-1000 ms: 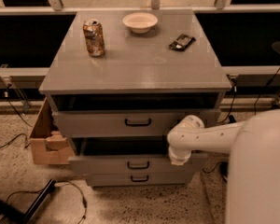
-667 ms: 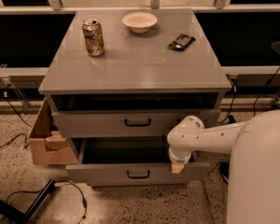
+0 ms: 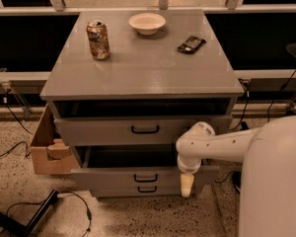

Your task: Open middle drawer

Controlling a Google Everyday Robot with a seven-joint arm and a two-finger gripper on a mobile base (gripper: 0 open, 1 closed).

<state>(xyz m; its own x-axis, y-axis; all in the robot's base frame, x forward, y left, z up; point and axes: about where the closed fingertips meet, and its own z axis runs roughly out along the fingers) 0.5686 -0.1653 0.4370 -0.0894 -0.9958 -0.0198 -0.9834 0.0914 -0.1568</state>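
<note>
The grey cabinet [image 3: 143,73] has three drawers with small black bar handles. The middle drawer [image 3: 113,177] is pulled out, and a dark gap above its front shows its inside. Its handle [image 3: 146,177] is at the front's centre. My gripper [image 3: 186,184] hangs from the white arm [image 3: 222,144] that comes in from the right. It points down and lies against the right part of the middle drawer's front, right of the handle. The top drawer [image 3: 143,130] stands slightly out. The bottom drawer's handle [image 3: 147,189] shows just under the middle front.
A drink can [image 3: 98,40], a white bowl [image 3: 147,23] and a dark snack packet [image 3: 191,44] sit on the cabinet top. A cardboard box [image 3: 47,149] stands against the cabinet's left side. Cables [image 3: 74,201] lie on the floor at front left. My white body [image 3: 276,181] fills the right.
The middle drawer has come out from the cabinet compared with a second ago. My gripper has opened at its front's right side.
</note>
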